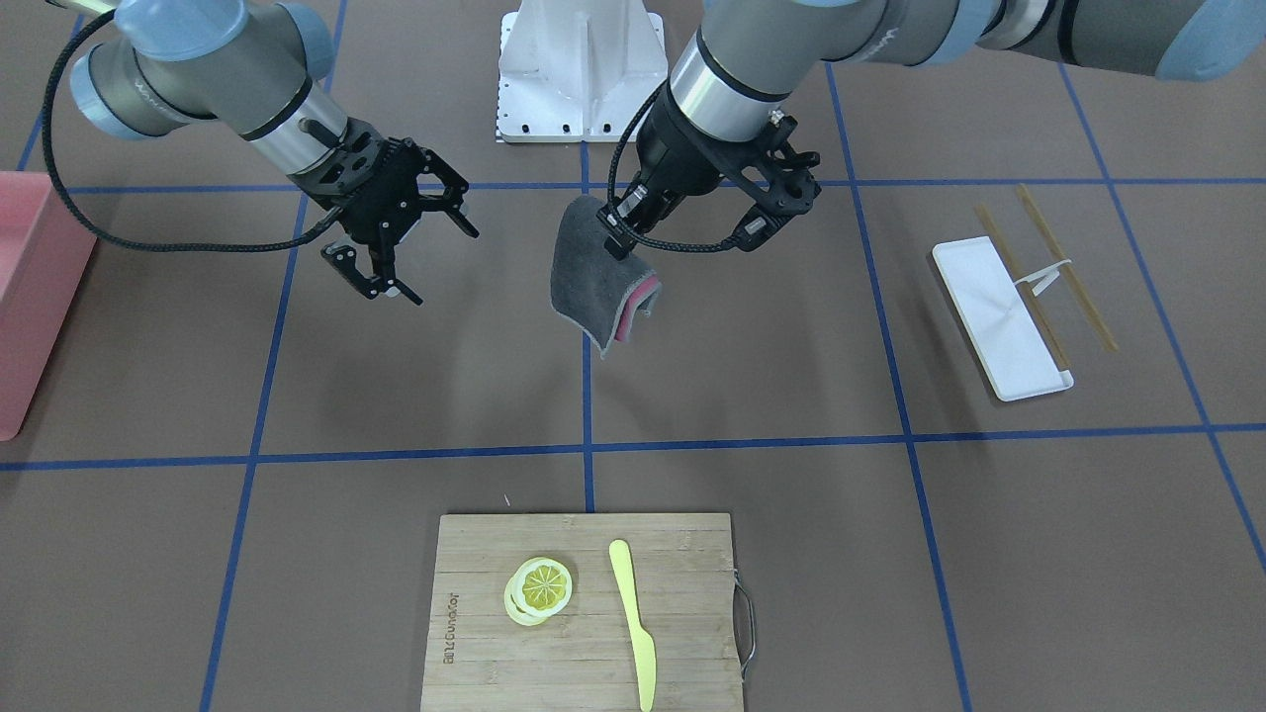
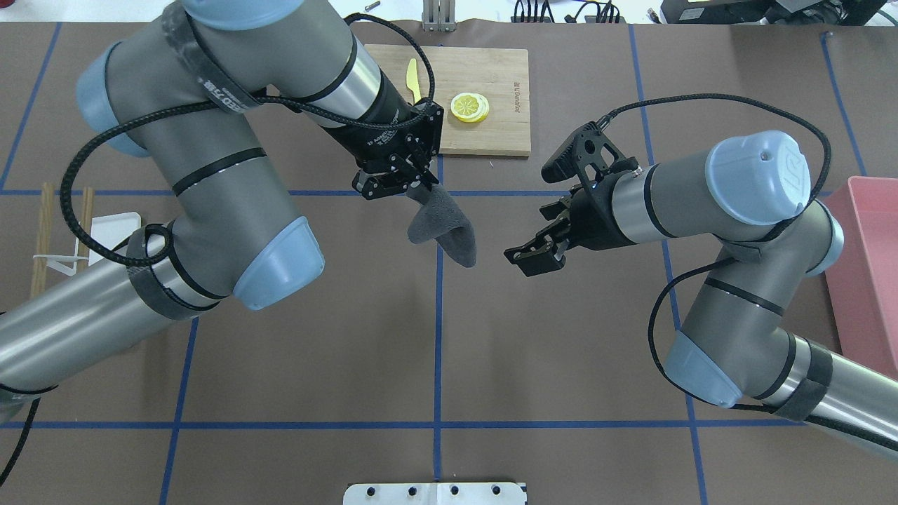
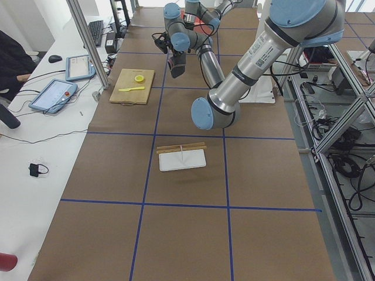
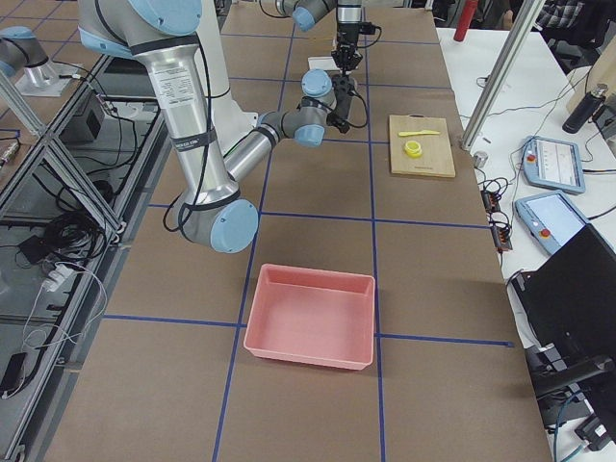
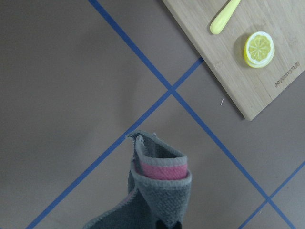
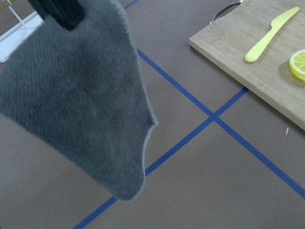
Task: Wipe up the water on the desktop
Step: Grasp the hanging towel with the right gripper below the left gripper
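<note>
The desktop is matte brown with blue tape lines; I see no water on it. My left gripper is shut on the top corner of a grey cloth with a pink inner layer. The cloth hangs folded above the middle blue line. It also shows in the overhead view, the left wrist view and the right wrist view. My right gripper is open and empty, held above the desktop beside the cloth and apart from it; it also shows in the overhead view.
A bamboo cutting board with lemon slices and a yellow knife lies at the operators' edge. A white tray and chopsticks lie on my left. A pink bin stands on my right.
</note>
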Robot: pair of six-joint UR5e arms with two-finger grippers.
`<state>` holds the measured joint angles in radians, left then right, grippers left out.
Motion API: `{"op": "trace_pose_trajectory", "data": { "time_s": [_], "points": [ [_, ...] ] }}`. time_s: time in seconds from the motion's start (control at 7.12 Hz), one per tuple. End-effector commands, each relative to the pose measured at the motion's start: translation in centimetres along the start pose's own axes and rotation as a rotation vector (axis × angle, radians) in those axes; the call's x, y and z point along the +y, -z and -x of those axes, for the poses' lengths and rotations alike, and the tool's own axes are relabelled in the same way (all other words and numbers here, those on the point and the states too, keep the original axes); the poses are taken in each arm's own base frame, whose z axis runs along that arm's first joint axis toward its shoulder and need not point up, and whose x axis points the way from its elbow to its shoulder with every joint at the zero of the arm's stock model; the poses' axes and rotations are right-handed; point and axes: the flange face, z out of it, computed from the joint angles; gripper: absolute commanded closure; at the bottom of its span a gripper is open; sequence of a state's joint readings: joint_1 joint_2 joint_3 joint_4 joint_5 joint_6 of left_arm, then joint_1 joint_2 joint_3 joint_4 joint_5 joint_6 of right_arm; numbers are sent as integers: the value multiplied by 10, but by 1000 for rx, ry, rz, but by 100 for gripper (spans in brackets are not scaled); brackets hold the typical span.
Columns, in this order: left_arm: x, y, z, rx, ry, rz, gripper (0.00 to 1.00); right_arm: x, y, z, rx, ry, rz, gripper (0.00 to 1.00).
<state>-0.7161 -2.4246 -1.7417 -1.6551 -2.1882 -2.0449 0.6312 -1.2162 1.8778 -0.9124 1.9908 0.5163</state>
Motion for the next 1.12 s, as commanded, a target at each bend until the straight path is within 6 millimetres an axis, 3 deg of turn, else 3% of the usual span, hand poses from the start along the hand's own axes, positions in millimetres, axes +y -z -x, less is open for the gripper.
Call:
{"op": "trace_pose_trajectory", "data": {
  "time_s": [0.0, 0.42, 0.56, 0.7, 0.84, 0.98],
  "points": [
    [21, 3, -9, 59, -10, 36, 100, 4, -5, 17, -33, -16, -28, 0],
    [23, 2, -12, 65, 2, 40, 100, 8, -11, 31, -40, -6, -33, 0],
    [24, 0, -13, 61, 7, 41, 100, 6, -10, 33, -36, -24, -40, 9],
    [27, -4, -11, 59, 4, 48, 100, 6, -9, 33, -39, -110, -40, 71],
    [24, -5, -9, 55, 7, 46, 100, 6, -9, 35, -42, -120, -41, 98],
    [22, -9, -7, 52, 5, 44, 100, 6, -7, 37, -46, -155, -43, 100]
  ]
}}
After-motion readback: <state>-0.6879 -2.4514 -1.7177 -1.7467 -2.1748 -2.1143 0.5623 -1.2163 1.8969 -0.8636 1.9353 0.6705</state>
